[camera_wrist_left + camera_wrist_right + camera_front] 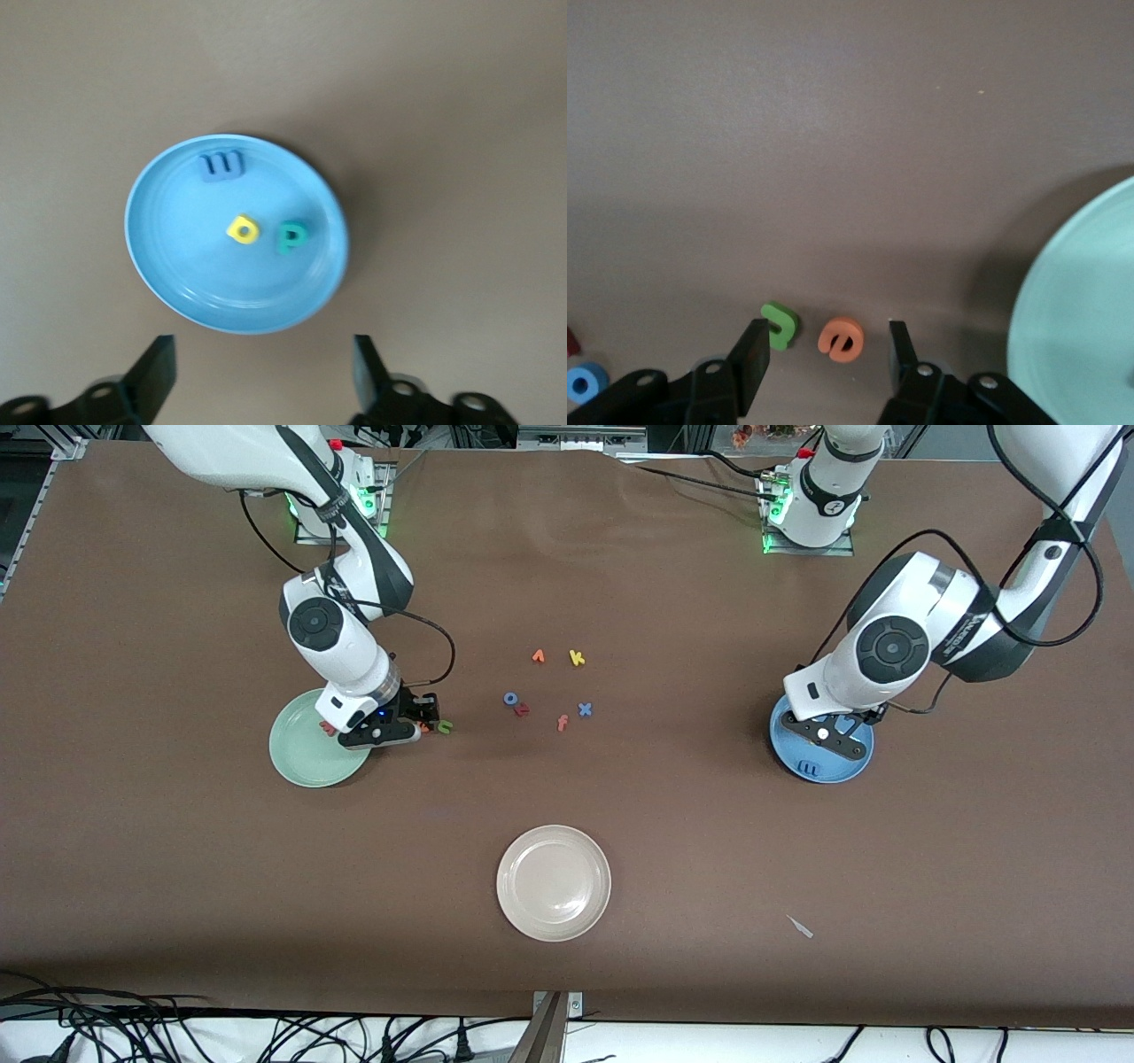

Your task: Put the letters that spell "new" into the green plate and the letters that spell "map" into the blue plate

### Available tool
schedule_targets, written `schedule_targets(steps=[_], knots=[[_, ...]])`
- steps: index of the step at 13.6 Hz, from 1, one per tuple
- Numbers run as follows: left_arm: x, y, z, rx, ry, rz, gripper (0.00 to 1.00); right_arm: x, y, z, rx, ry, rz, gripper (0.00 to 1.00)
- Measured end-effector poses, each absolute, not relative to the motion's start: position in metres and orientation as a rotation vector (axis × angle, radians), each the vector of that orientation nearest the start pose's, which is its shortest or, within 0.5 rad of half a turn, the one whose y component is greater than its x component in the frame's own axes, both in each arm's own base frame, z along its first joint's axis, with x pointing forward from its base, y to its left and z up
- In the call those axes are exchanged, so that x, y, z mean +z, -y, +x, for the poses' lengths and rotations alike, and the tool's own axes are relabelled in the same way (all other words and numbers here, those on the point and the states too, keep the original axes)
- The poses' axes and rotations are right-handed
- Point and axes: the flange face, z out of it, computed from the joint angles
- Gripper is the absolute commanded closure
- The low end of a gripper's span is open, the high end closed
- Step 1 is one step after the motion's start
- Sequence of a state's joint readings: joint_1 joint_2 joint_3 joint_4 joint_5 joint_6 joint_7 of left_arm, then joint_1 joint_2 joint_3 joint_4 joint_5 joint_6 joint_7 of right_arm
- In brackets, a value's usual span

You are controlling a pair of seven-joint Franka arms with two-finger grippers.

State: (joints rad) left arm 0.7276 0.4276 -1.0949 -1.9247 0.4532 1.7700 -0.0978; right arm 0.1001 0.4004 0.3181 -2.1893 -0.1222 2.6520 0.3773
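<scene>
The left gripper is hanging over the blue plate, fingers spread and holding nothing; the blue m, yellow letter and teal letter are lying in it. The right gripper, fingers spread, is hovering over the orange e and green n, lying on the bench beside the green plate.

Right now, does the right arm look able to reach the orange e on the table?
Probably yes. The right gripper hangs open just above the orange e, which lies flat beside the green n, off the green plate. Nothing covers it.
</scene>
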Motion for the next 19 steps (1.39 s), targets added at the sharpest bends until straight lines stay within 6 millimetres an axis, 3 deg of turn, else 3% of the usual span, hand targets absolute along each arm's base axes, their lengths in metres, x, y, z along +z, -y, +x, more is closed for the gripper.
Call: schedule_targets(steps=[4, 7, 10, 13, 15, 17, 19], knots=[[0.451, 0.121, 0.583, 0.415, -0.538, -3.050, 0.00, 0.196, -0.234, 0.514, -0.089, 0.206, -3.041, 0.38], [0.509, 0.105, 0.597, 0.324, -0.478, -3.081, 0.00, 0.189, -0.233, 0.508, -0.096, 0.211, -3.036, 0.39], [0.541, 0.093, 0.605, 0.234, -0.384, -3.091, 0.00, 0.183, -0.231, 0.501, -0.083, 0.224, -3.041, 0.39], [0.566, 0.082, 0.600, 0.222, -0.201, -3.177, 0.00, 0.180, -0.229, 0.498, -0.075, 0.228, -3.044, 0.39], [0.581, 0.059, 0.596, 0.202, -0.067, -3.214, 0.00, 0.179, -0.229, 0.496, -0.073, 0.246, -3.050, 0.39], [0.590, 0.036, 0.589, 0.180, 0.025, -3.201, 0.00, 0.177, -0.226, 0.496, -0.072, 0.247, -3.055, 0.42], [0.591, 0.035, 0.581, 0.128, 0.040, -3.189, 0.00, 0.177, -0.224, 0.497, -0.076, 0.255, -3.059, 0.46]])
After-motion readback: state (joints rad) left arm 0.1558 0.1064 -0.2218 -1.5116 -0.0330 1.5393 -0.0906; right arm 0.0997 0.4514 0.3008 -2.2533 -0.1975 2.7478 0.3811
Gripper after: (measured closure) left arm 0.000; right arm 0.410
